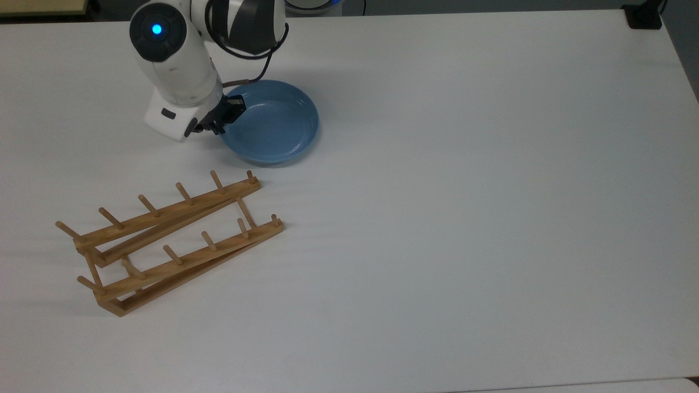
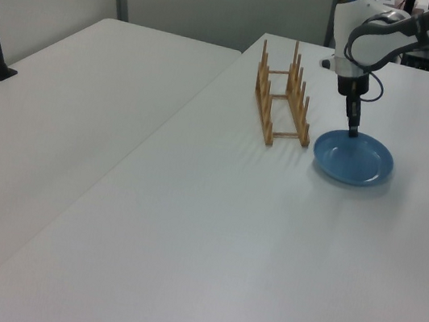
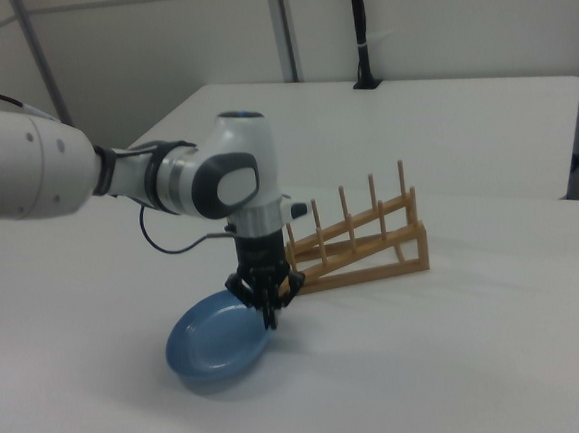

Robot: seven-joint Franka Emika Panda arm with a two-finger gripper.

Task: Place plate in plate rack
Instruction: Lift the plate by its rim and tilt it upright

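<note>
1. The robot arm [image 1: 180, 71] is white and comes in from the top view's top left corner. It bends down over the big white table [image 1: 464, 191].
2. The gripper [image 1: 226, 115] is black and points down. It sits on the rim of the plate [image 1: 276, 123] at about 9 o'clock on the plate in the top view.
3. The claw is clenched on the plate's rim. One finger is inside the rim and the other is outside it.
4. In the right view, the gripper [image 3: 267, 300] pinches the plate's [image 3: 214, 343] edge at about 2 o'clock. That side of the plate looks lifted up, and the far side sits low by the table [image 3: 461, 353]. So the plate is tilted.
5. In the left view, the gripper [image 2: 353, 131] comes straight down on the plate's [image 2: 354, 159] rim at about 12 o'clock.
6. The plate is round, blue and shiny, with nothing in it.
7. The plate rack [image 1: 169, 240] is made of light wood and has two rows of pegs that stick up. It stands on the table at about 7 o'clock from the plate in the top view. It is near the plate but not touching it.
8. In the left view, the plate rack [image 2: 283, 98] is at about 10 o'clock from the plate.
9. In the right view, the plate rack [image 3: 362, 241] stands behind the gripper, at about 2 o'clock from the plate.
10. No plate is in the rack.
</note>
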